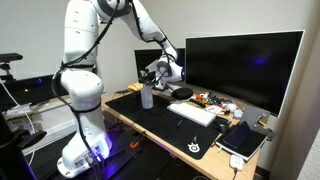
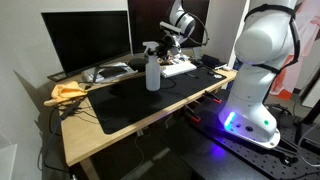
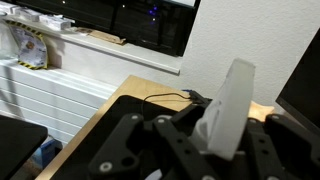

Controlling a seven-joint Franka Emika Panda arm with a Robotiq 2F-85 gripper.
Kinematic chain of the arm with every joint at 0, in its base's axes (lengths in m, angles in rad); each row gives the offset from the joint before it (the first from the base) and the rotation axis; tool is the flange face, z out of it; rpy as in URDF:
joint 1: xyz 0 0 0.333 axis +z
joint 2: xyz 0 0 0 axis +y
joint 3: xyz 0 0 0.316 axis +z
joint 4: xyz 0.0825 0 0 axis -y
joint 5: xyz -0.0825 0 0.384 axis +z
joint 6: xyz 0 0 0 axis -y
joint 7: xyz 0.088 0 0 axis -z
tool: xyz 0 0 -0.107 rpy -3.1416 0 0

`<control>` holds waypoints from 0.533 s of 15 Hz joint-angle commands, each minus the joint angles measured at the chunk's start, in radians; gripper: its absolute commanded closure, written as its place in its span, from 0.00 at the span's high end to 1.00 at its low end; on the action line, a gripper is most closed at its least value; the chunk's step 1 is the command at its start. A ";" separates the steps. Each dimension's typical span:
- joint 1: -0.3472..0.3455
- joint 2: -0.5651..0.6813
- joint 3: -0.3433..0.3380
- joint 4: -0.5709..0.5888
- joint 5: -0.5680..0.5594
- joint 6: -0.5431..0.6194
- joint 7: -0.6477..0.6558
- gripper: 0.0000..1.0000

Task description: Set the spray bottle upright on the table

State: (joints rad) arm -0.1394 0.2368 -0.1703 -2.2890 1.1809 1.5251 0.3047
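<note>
The spray bottle (image 1: 147, 96), small and pale whitish-grey, stands upright on the black mat (image 1: 168, 130) of the light-wood table (image 2: 82, 138); it also shows in an exterior view (image 2: 153, 73). My gripper (image 1: 160, 72) is closed on its head, also seen in an exterior view (image 2: 165, 45). In the wrist view the bottle (image 3: 228, 105) rises between the black fingers of the gripper (image 3: 205, 160), which are closed on it. The gripper is nearly shut.
Two large dark monitors (image 1: 242, 65) (image 2: 85, 40) stand along the back. A white keyboard (image 1: 193, 113) lies beside the bottle. A dark notebook (image 1: 243, 140) lies at the table's end and a yellow cloth (image 2: 68, 92) at the other end.
</note>
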 commanded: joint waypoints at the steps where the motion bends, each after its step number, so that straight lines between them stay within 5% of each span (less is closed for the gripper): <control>1: 0.004 0.009 -0.002 0.014 0.009 0.004 0.028 0.10; 2: 0.004 0.010 -0.002 0.014 0.009 0.002 0.028 0.35; 4: 0.004 0.008 -0.003 0.012 0.006 0.002 0.026 0.41; 8: 0.005 -0.002 -0.003 0.010 0.001 0.003 0.025 0.71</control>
State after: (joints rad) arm -0.1394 0.2448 -0.1706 -2.2882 1.1809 1.5251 0.3047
